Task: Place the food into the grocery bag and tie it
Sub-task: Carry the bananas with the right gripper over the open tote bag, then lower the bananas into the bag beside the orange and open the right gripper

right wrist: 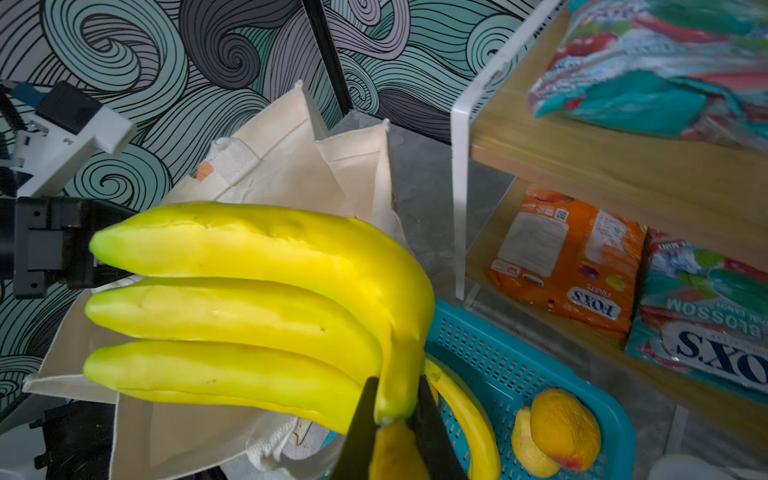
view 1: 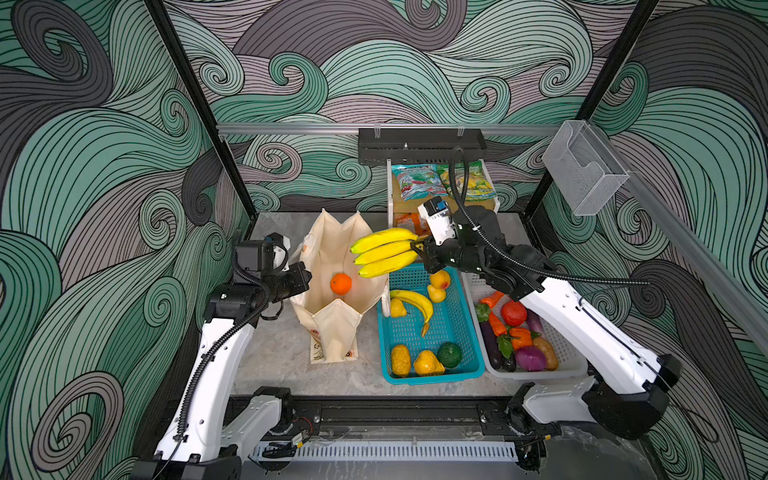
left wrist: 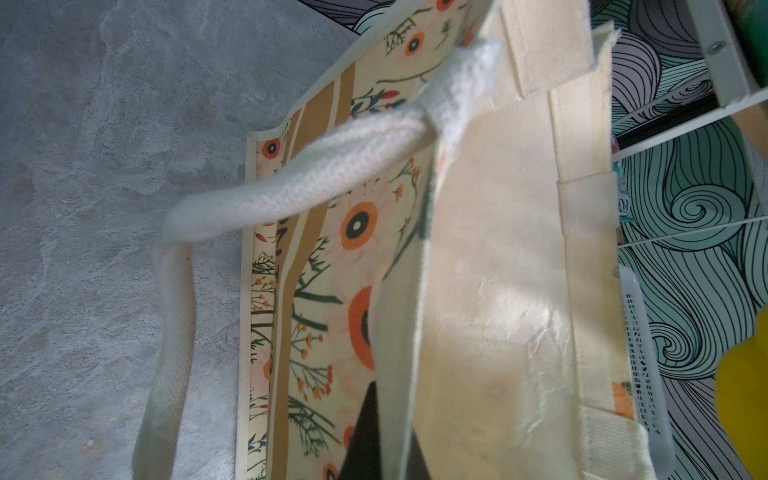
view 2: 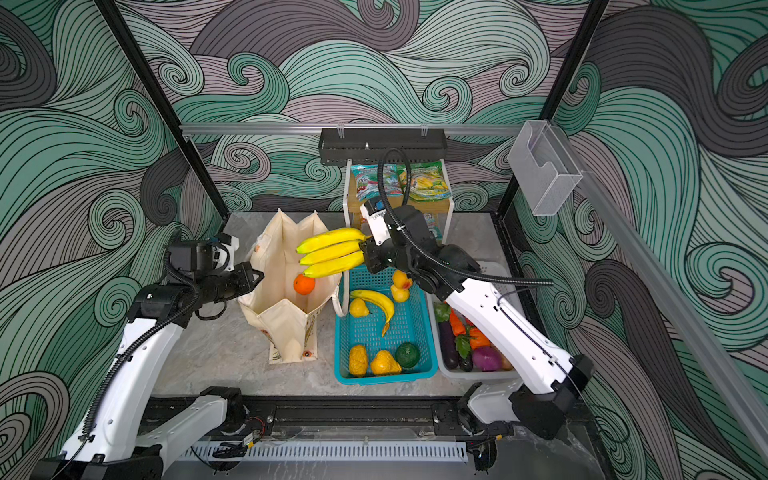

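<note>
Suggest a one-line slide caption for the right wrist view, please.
Right gripper pinches the stem of a yellow banana bunch over the open cream canvas tote bag, beside a teal plastic basket.

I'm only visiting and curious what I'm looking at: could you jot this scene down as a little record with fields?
Left gripper: shut on the grocery bag, at its rim
Right gripper: shut on the banana bunch by its stem, in the air, tips toward bag
In bag: one orange
Teal basket: single banana, other fruit
White basket: vegetables
Shelf: snack packets
</note>
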